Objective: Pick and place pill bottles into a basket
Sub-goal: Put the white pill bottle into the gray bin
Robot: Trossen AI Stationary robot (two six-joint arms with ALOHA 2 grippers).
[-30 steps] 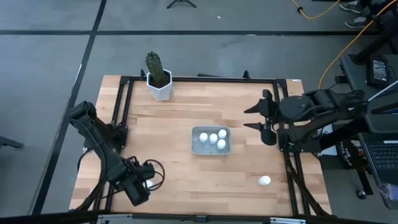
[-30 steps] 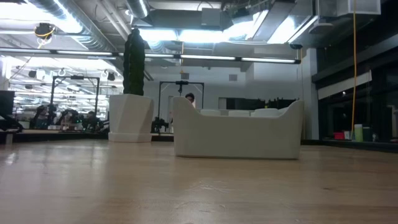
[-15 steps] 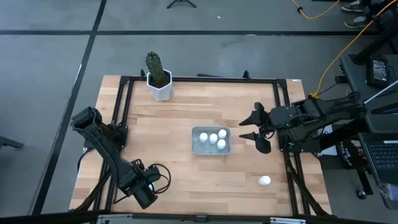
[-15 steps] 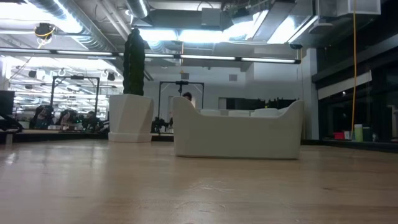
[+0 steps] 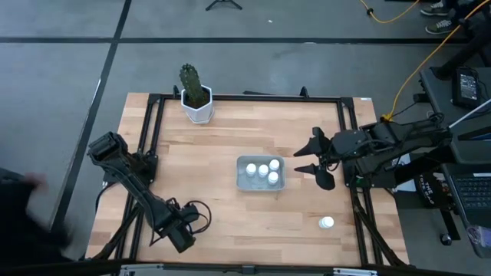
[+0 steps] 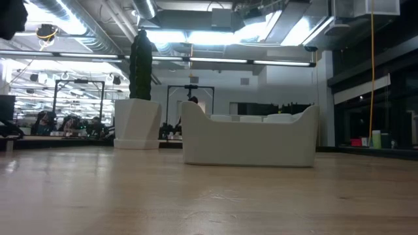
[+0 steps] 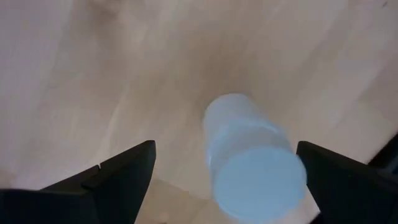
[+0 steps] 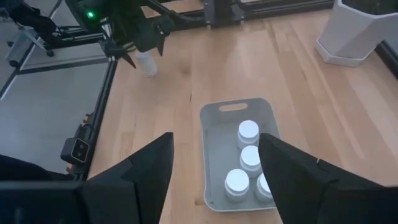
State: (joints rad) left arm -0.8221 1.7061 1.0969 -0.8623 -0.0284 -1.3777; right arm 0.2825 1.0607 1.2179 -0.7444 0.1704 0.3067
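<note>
My left gripper [image 5: 181, 234] is near the table's front left and is open. Its two fingers stand on either side of an upright white pill bottle [image 7: 252, 165] on the table; I cannot tell that they touch it. This bottle also shows in the right wrist view [image 8: 146, 62]. The pale grey basket [image 5: 244, 182] sits mid-table with several white bottles [image 5: 263, 169] standing in it. One more bottle [image 5: 327, 223] stands at the front right. My right gripper [image 5: 303, 160] is open and empty, above the table just right of the basket.
A white hexagonal pot with a cactus [image 5: 196, 103] stands at the far edge, left of centre. A black frame [image 5: 349, 153] runs around the tabletop. A person shows as a dark blur [image 5: 19, 211] beyond the table's left edge.
My right gripper has moved toward the near edge and a little toward the basket, then held still, staying open. My left gripper has moved down toward the table. A person has come into view at the left.
</note>
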